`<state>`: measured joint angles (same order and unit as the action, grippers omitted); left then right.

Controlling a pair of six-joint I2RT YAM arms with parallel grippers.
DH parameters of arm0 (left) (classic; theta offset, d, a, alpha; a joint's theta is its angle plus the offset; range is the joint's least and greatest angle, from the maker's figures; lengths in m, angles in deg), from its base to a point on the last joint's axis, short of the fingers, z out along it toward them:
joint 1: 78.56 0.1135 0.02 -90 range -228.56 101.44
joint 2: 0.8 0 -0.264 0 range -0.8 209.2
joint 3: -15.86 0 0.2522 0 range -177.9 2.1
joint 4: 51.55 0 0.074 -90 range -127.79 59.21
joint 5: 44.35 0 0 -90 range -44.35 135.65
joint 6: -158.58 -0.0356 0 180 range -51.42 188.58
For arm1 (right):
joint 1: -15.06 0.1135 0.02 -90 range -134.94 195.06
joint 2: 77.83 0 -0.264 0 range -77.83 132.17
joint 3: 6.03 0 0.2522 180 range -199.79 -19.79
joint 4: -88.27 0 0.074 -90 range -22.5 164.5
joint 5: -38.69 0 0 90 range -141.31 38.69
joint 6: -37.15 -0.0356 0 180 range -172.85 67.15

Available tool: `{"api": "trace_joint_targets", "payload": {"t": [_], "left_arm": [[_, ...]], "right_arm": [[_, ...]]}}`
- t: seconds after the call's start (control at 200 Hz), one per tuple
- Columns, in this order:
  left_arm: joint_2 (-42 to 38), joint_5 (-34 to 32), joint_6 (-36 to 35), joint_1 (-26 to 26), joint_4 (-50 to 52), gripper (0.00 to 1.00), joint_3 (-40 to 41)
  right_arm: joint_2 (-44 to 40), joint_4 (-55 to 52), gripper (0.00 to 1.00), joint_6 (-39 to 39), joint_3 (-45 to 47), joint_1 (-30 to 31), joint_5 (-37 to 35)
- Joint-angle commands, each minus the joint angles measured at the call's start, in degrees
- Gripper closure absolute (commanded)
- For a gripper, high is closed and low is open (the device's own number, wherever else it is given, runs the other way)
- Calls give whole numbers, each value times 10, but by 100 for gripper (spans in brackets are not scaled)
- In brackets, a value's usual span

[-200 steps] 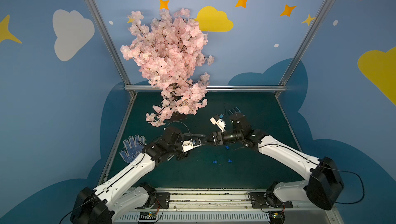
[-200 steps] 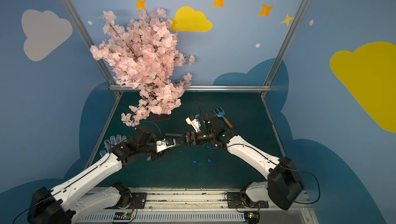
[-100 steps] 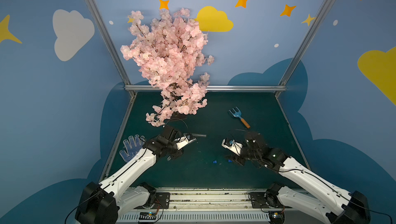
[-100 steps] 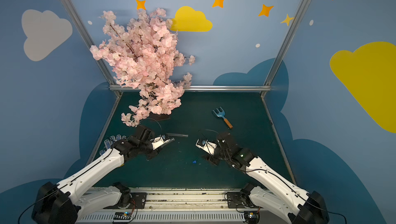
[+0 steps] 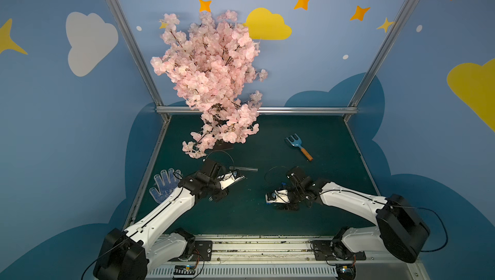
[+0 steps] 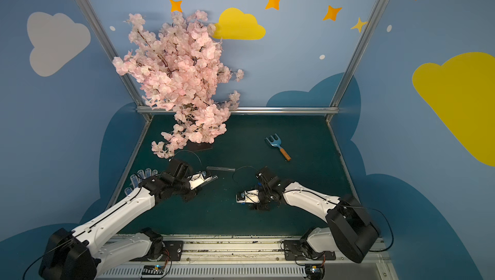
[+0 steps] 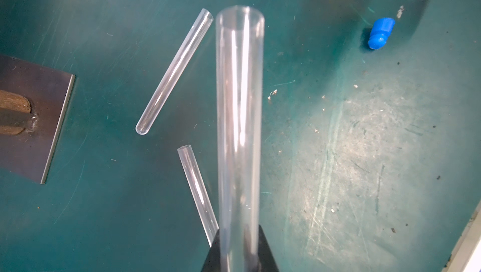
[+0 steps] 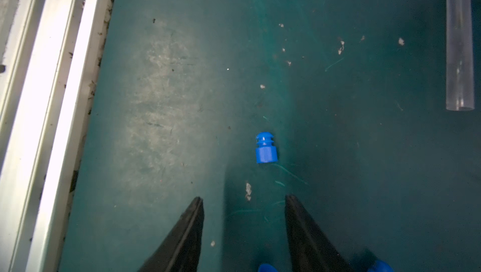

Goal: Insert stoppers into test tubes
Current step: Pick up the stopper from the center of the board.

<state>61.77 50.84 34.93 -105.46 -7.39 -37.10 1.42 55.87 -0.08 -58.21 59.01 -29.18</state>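
Observation:
My left gripper is shut on a clear test tube, which sticks out ahead of the jaws with its mouth open. Two more test tubes lie on the green mat below it, and a blue stopper lies off to one side. In both top views the left gripper hovers mid-left. My right gripper stands open low over the mat. One blue stopper lies just ahead of its fingertips. A second stopper shows between the fingers at the frame's edge.
A pink blossom tree on a metal base plate stands at the back left. A blue toy rake lies at the back right, and a dotted glove by the left edge. The aluminium front rail runs close beside the right gripper.
The two grippers were together at mid-table. The right arm has since swung down and forward to the mat, its jaws narrowing but still apart. The left arm stayed about where it was with its tube.

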Motion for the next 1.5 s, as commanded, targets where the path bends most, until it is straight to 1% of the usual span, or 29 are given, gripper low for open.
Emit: {"api": "trace_joint_targets", "payload": {"t": [0.0, 0.11, 0.295, 0.486, 0.586, 0.756, 1.091, 1.342, 1.497], "left_arm": [[-4, 18, -18, 3, -4, 98, 7], [-6, 23, -25, 2, -9, 98, 9], [-20, 31, -37, 3, -20, 98, 17], [-22, 28, -42, 3, -19, 98, 20], [-20, 27, -43, 3, -20, 97, 20], [-23, 23, -47, 3, -19, 98, 19], [-34, 15, -50, 3, -23, 98, 23], [-36, 14, -51, 3, -24, 98, 24], [-36, 13, -51, 3, -24, 98, 23]], "right_arm": [[22, 28, 50, 23, -26, 3, 9], [51, 31, 51, 24, -39, 2, 17], [84, -1, 54, 49, -68, 3, 22], [110, -55, 58, 68, -96, 8, 16], [120, -74, 59, 71, -104, 13, 10], [133, -72, 60, 63, -110, 20, -9], [164, -75, 65, 49, -132, 34, -31], [168, -84, 69, 52, -134, 36, -36], [167, -85, 69, 54, -132, 36, -38]]}}
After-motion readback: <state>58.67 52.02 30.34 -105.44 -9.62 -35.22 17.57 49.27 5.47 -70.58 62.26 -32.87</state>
